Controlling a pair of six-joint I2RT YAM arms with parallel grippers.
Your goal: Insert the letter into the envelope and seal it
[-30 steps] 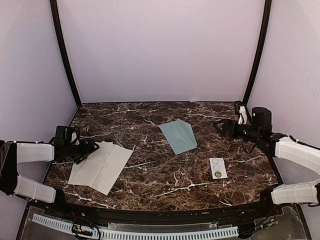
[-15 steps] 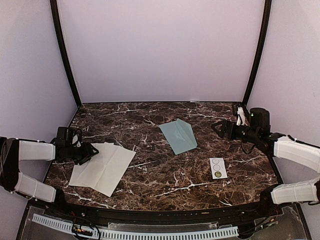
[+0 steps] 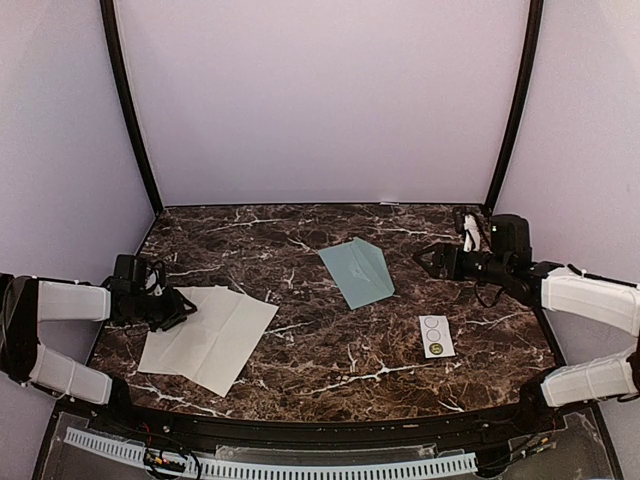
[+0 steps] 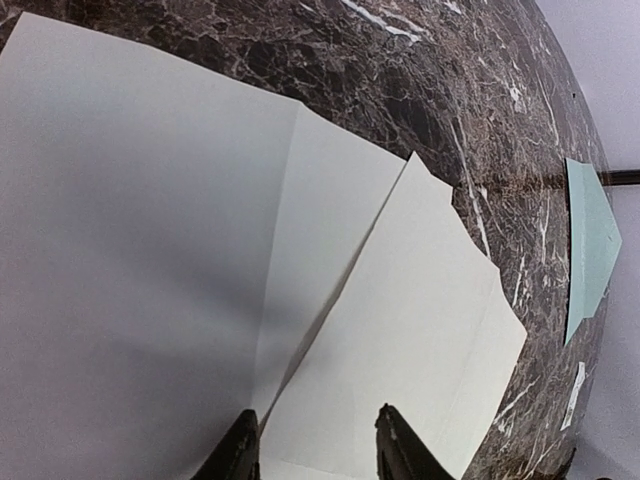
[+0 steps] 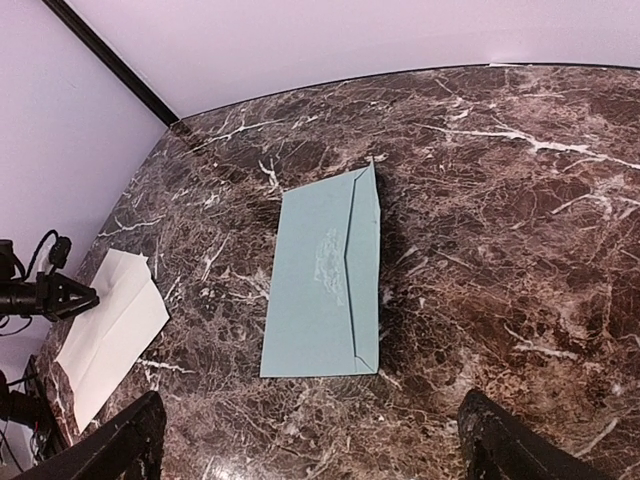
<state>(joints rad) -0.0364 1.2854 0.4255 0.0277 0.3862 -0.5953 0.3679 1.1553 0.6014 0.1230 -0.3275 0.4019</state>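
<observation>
The letter (image 3: pixel 208 338), a creased off-white sheet, lies flat at the table's near left; it fills most of the left wrist view (image 4: pixel 300 250). My left gripper (image 3: pixel 180 302) hovers low at the sheet's left edge. Its jaws (image 4: pixel 315 428) are partly open over the paper, and a raised crease runs toward the left finger. Nothing is clamped between them. The envelope (image 3: pixel 357 272), pale blue-green, lies flap side up in the middle of the table (image 5: pixel 325 275). My right gripper (image 3: pixel 427 258) is wide open and empty to its right, and its fingertips (image 5: pixel 152 415) frame the near short edge.
A small white strip with three circles (image 3: pixel 436 336) lies near the front right of the dark marble table (image 3: pixel 320 370). Black frame posts (image 3: pixel 130 110) and pale purple walls close in the back and sides. The right wrist view also catches the letter (image 5: pixel 110 330).
My left gripper has stayed at the letter's left edge, its jaws narrowing. The letter now lies flatter and a little farther right. My right arm has moved left toward the envelope.
</observation>
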